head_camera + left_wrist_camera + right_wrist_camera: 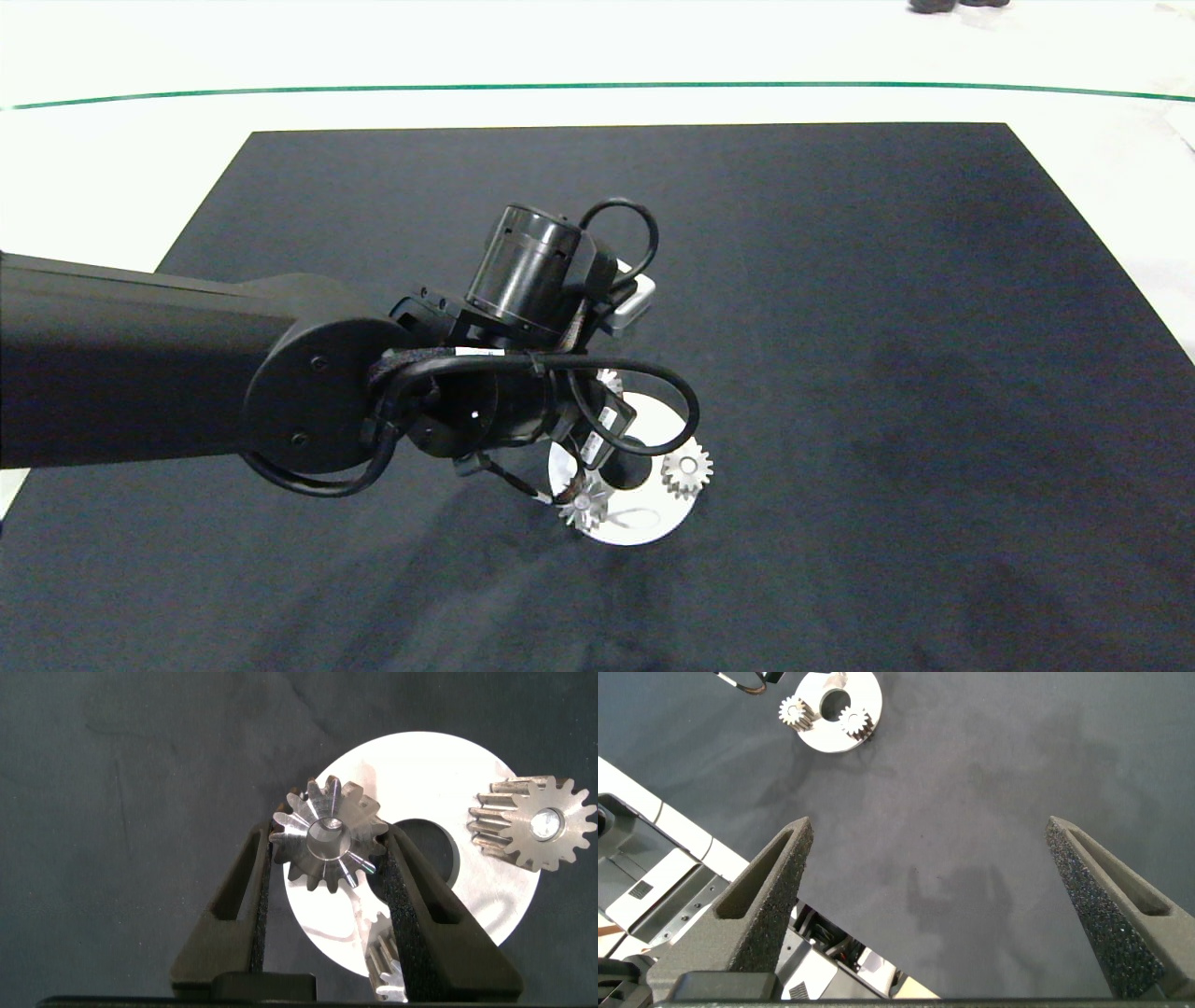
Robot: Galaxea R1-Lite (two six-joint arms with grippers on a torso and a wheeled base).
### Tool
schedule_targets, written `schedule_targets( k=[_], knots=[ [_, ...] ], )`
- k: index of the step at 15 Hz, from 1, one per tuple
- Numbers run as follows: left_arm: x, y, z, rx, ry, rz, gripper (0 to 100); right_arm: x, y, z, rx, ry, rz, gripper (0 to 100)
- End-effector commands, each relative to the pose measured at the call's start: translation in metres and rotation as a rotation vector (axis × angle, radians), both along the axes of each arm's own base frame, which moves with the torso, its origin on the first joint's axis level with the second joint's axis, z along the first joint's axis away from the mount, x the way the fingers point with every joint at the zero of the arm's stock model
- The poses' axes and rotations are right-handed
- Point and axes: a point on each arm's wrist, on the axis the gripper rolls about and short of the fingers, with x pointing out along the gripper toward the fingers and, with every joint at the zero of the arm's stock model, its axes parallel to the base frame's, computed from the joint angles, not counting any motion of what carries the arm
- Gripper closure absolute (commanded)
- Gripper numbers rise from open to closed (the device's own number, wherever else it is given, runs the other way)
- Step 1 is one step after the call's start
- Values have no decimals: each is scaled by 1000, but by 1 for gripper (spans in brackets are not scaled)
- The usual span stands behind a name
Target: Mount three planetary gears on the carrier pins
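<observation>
Left claw [569, 481], seen from above, hangs over the white disc [644, 532] at lower middle, another gear [687, 469] beside it. Its wrist camera shows the fingers [245, 882] pinching one gear [325, 840] at frame centre; if it sits crooked it may jam on its pin. Right claw [926, 873] waits spread wide, far off.

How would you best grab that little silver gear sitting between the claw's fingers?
Probably by its toothed rim, from straight above. The gear is held above the white disc, and its sides offer opposing faces. The left gripper is placed that way, one finger on each side of the teeth.
</observation>
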Motion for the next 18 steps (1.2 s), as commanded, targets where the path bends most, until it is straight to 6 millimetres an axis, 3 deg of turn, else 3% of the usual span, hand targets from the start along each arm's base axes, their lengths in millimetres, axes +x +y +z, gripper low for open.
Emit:
schedule_targets(
  k=[1, 18],
  knots=[
    [1, -1, 0, 2, -2, 1, 81, 0, 0, 0, -3, 3, -2, 0],
    [0, -2, -3, 7, 6, -2, 81, 1, 1, -1, -8, 7, -2, 0]
  ],
)
